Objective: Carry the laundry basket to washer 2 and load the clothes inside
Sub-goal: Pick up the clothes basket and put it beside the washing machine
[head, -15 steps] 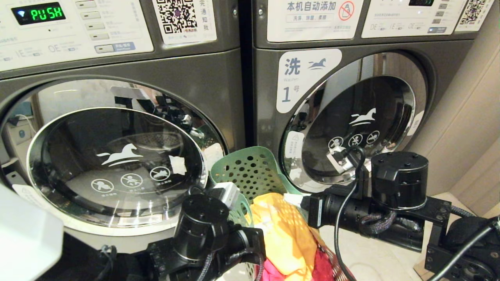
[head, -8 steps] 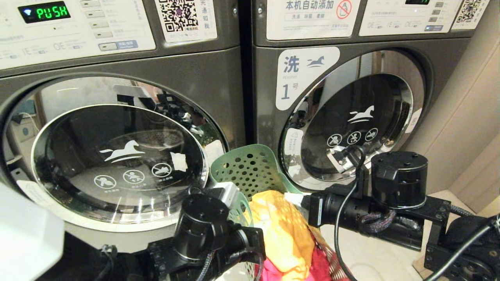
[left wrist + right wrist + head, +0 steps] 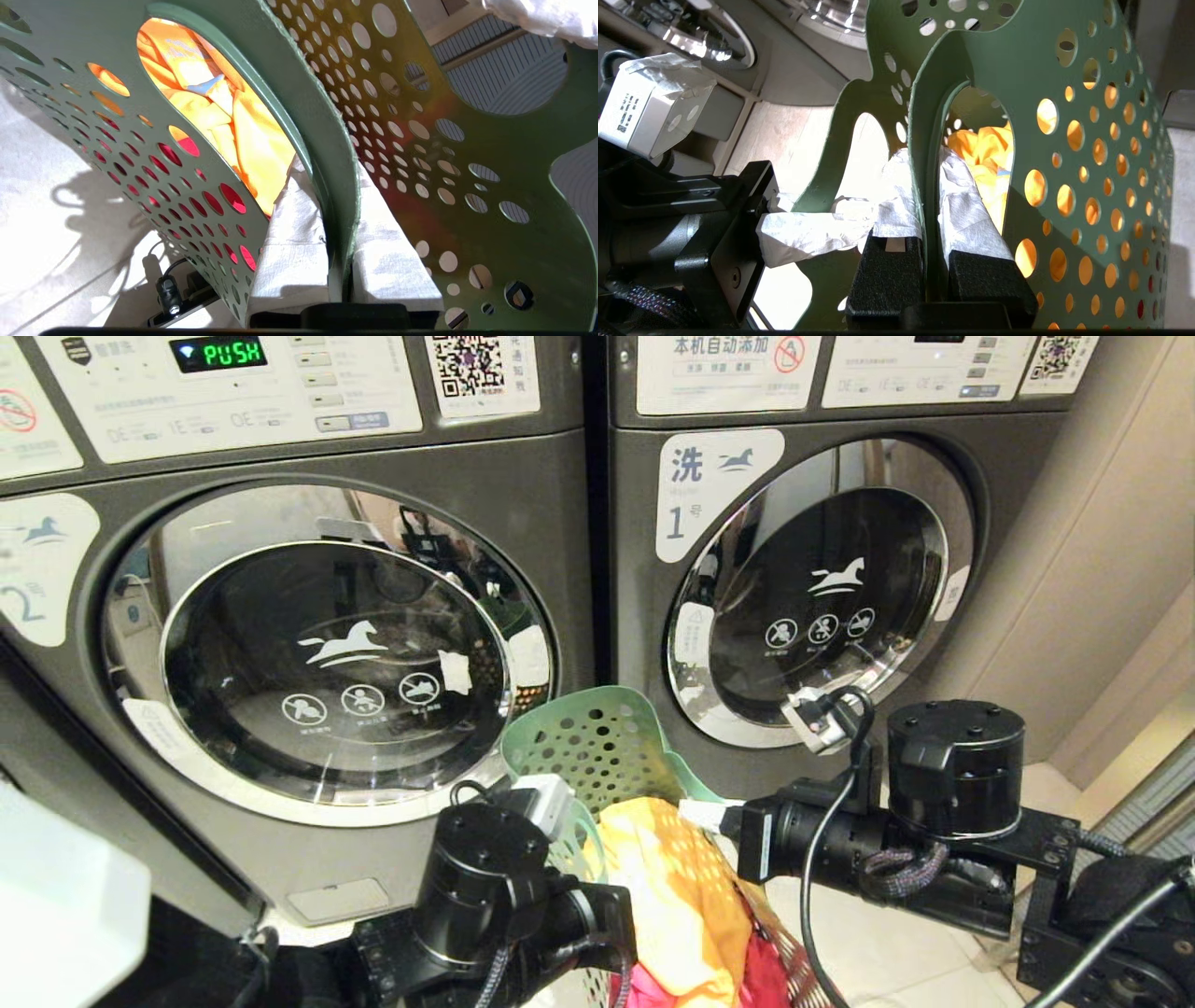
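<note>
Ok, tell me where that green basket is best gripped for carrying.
Grip the laundry basket at the thin rim beside its oval handle cut-outs, one gripper per side from outside. The left gripper and right gripper already pinch it there.

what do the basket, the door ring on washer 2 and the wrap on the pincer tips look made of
The laundry basket: likely matte green plastic, a thin wall punched with round holes. Door ring on washer 2: probably chromed metal, since it mirrors the room. Wrap on the left pincer fingertips: white crinkly cloth or tape, slightly fuzzy; the right pincer looks the same.
</note>
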You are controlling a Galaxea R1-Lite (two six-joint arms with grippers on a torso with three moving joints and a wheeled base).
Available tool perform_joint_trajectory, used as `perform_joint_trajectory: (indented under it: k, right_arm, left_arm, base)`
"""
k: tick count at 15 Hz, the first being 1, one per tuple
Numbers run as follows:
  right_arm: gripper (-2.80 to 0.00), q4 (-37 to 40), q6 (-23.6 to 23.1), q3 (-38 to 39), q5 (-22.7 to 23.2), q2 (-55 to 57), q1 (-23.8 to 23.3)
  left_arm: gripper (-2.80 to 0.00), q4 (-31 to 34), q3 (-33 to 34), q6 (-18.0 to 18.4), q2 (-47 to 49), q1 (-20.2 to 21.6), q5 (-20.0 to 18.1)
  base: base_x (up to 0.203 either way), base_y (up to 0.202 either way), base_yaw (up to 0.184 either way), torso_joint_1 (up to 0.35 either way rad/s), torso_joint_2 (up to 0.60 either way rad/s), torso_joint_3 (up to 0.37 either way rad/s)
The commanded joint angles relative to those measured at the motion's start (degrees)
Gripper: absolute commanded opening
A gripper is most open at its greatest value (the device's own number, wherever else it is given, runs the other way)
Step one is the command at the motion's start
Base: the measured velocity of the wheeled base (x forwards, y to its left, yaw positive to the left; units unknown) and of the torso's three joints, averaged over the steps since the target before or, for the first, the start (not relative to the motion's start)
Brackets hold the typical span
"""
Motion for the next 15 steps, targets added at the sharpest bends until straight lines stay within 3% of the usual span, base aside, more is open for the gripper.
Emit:
perform_joint_trajectory:
  k: [1,6,15]
  right_arm:
    - [-2.80,-0.31,0.14,0.02,0.01,0.00,0.02]
    - [-2.80,-0.22,0.11,-0.10,-0.76,0.18,-0.07]
    - [-2.80,-0.34,-2.47,-0.58,-3.06,3.29,-4.56]
  left_arm:
    - [-2.80,-0.31,-0.21,-0.18,0.38,-0.02,0.05]
    - [-2.80,-0.34,-1.58,-0.12,1.82,0.11,0.01]
    - [-2.80,-0.34,-11.04,2.48,10.50,1.75,-0.33]
  base:
    - [-0.173,0.000,0.003,0.002,0.01,0.002]
    - [-0.020,0.000,0.000,-0.001,0.00,0.001]
    - [0.000,0.000,0.000,0.000,0.00,0.000]
